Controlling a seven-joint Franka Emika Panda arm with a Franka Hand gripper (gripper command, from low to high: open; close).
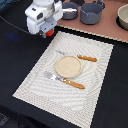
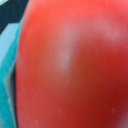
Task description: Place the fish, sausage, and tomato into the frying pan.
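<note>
My gripper (image 1: 47, 33) hangs at the back of the exterior view's left, just left of the far corner of the striped placemat (image 1: 95, 85). It is shut on the tomato (image 1: 47, 34), a small red-orange ball under the white hand. In the wrist view the tomato (image 2: 75, 65) fills almost the whole picture, glossy and blurred. The frying pan (image 1: 71, 12), dark grey and shallow, stands just behind the gripper and is partly hidden by it. The fish and the sausage are out of view.
A deeper grey pot (image 1: 91, 13) stands next to the pan on a brown board (image 1: 107, 30). A tan plate (image 1: 67, 66) sits mid-placemat between an orange-handled knife (image 1: 82, 57) and fork (image 1: 64, 80). A teal shape (image 2: 7, 85) shows beside the tomato; I cannot tell what it is.
</note>
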